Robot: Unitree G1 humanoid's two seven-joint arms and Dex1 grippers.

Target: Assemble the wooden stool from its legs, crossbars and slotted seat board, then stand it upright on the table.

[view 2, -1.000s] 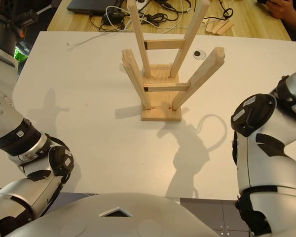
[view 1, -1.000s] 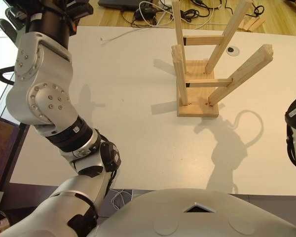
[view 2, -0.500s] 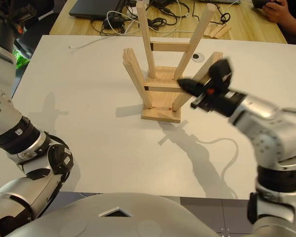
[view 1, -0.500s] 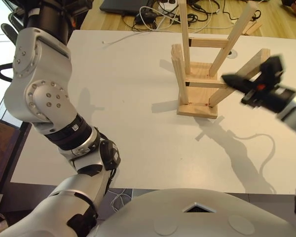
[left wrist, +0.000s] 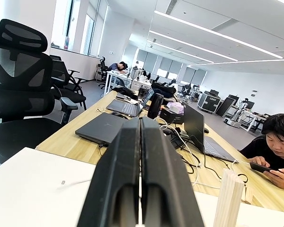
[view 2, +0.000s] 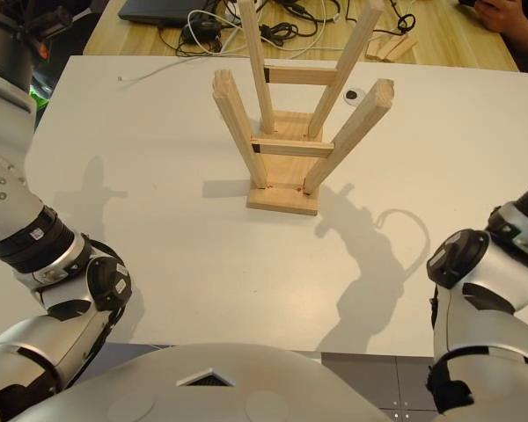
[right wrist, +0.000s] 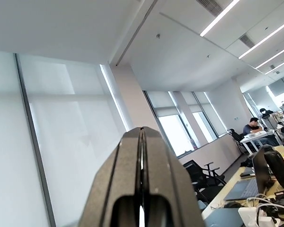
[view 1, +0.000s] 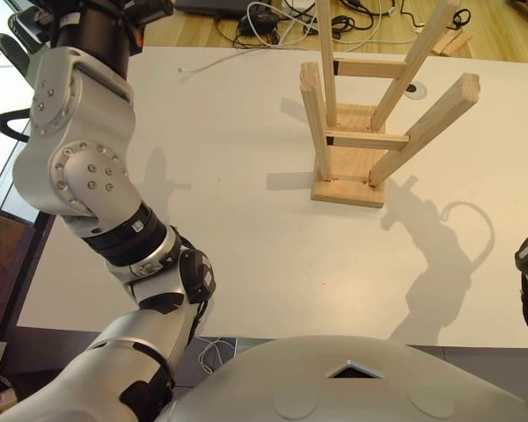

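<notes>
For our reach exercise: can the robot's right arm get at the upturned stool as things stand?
Probably yes: nothing on the table blocks the stool, though the right gripper is shut.

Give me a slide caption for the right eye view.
Wooden stool assembled but upside down: seat board flat on the white table, four legs pointing up.

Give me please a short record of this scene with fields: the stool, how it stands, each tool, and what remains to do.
Object: wooden stool, assembled, on the white table
Orientation: upside down; seat board flat on the table, four legs pointing up, crossbars joining them
Left arm: left tool shut, holds nothing
Right arm: right tool shut, holds nothing, aimed up toward the ceiling
Remaining: turn the stool over so that it stands on its legs
</notes>
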